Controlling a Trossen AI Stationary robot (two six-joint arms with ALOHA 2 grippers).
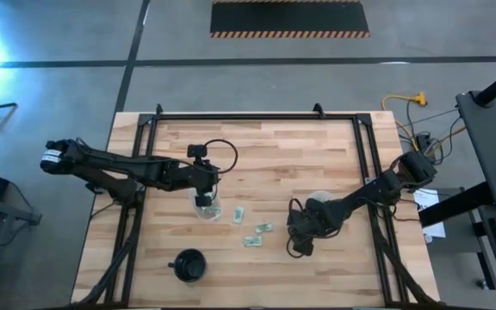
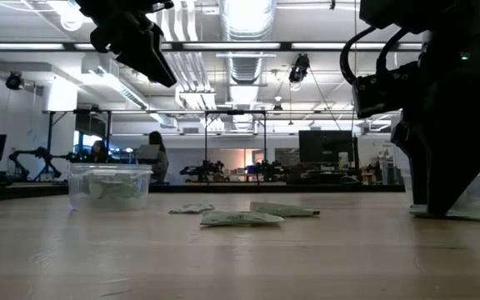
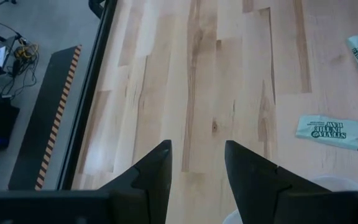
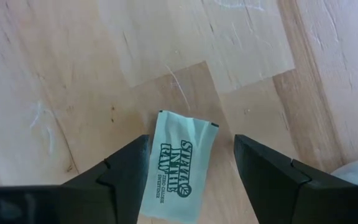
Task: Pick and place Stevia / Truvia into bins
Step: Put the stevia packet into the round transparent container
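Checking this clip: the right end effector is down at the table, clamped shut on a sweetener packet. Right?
Not quite. The right end effector is down at the table, but its fingers stand open on either side of the sweetener packet, which lies flat on the wood, not clamped. The right wrist view shows it.

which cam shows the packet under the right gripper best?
Right wrist view: the packet lies flat between the open right gripper, print legible. In the high view the arm hides it. The low view shows only a pale edge. The left wrist view misses it.
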